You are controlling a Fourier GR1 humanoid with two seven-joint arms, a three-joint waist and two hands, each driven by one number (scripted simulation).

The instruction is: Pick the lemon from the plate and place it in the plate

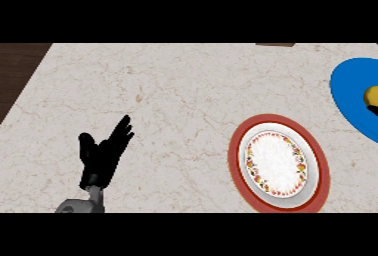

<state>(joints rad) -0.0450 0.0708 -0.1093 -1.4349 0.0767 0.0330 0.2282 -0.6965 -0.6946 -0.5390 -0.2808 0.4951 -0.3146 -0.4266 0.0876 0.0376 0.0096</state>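
**Inspector:** Status at time of check. Left hand (103, 155) sat at the lower left of the counter (170, 90), fingers straight and up, holding nothing — resting, not working. Right hand showed only its dark fingertips at the far right edge of the view.

**Clerk:** And the lemon?

**Inspector:** Lemon (371, 95) lay on the blue plate (347, 85) at the far right edge, approx. half of it cut off by the frame. Right hand's fingertips at it, by my reading. The red-rimmed plate (279, 165) with the white centre stood below and to the left of the blue one, apart from it, nothing on it.

**Clerk:** So the step in hand?

**Inspector:** The reach, in my judgement; pick not yet made. Recommend the right hand take it, since the lemon sits on that side and well apart from the left. Come down from above, fingers spread to either side of the fruit, close round its middle, lift clear of the blue rim before crossing to the red-rimmed plate, and set it on the white centre.

**Clerk:** Anything you couldn't confirm?

**Inspector:** Several items. Blue plate ran off the right edge, so its full extent is unknown. Lemon's far side was hidden — cannot say how it lay. A small brown object (275, 45) at the counter's top edge was too little seen to identify.
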